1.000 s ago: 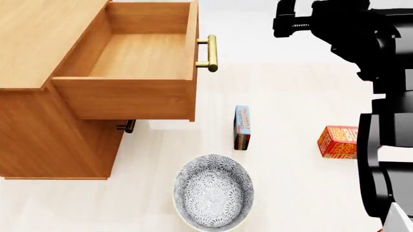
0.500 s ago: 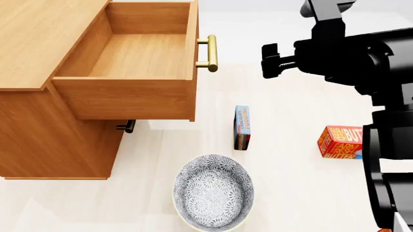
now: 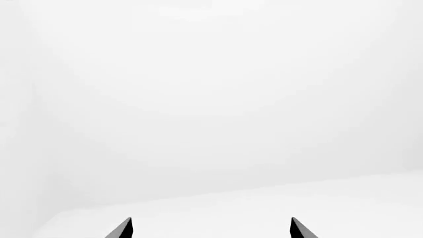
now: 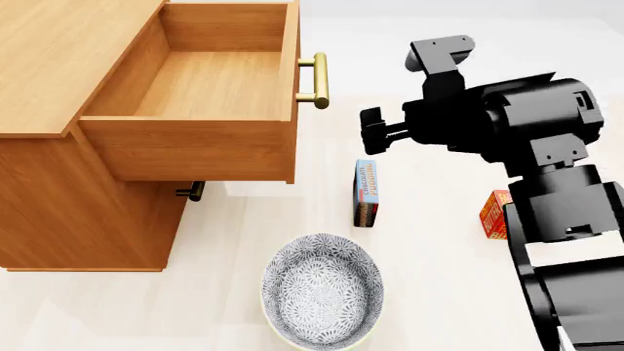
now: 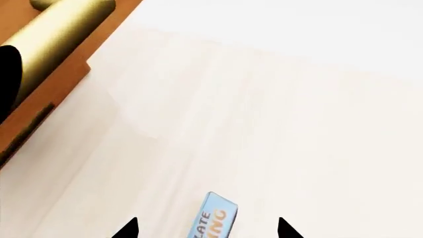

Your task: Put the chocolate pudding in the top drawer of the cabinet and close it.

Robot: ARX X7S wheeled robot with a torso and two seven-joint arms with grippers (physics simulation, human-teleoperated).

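- The top drawer (image 4: 210, 88) stood pulled wide out of the cabinet (image 4: 58, 146), nothing showing inside it, its brass handle (image 4: 317, 80) jutting toward the floor side.
- The chocolate pudding (image 4: 366, 192) stood on its thin edge on the pale floor, just in front of the drawer and just beyond the patterned bowl (image 4: 322, 290).
- The right gripper (image 5: 206, 229) hovered above the pudding with fingertips spread apart, holding nothing, the box's blue end showing between them.
- A butter box (image 4: 495, 213) peeked out from behind the right arm.
- The left gripper (image 3: 210, 229) faced blank white, tips apart, empty.
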